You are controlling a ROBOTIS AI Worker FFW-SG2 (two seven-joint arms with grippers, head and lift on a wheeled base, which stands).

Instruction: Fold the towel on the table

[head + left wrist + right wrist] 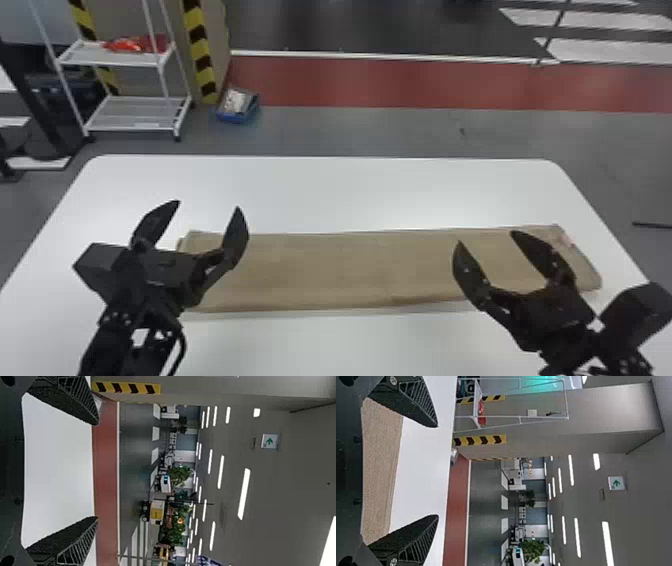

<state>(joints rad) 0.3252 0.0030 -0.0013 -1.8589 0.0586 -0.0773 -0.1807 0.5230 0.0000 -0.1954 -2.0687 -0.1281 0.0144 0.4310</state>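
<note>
I see the white counter [320, 192] first, then the tan towel [350, 270] — a long, folded strip lying across it. My left end effector [200, 220] stands wide open over the towel's left end, fingers empty; my right end effector [492, 245] — also wide open, gripping nothing — is above the towel toward its right end.

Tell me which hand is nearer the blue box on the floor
The left hand: the blue box stands beyond the table, to the left; the right hand is farther right.
</note>
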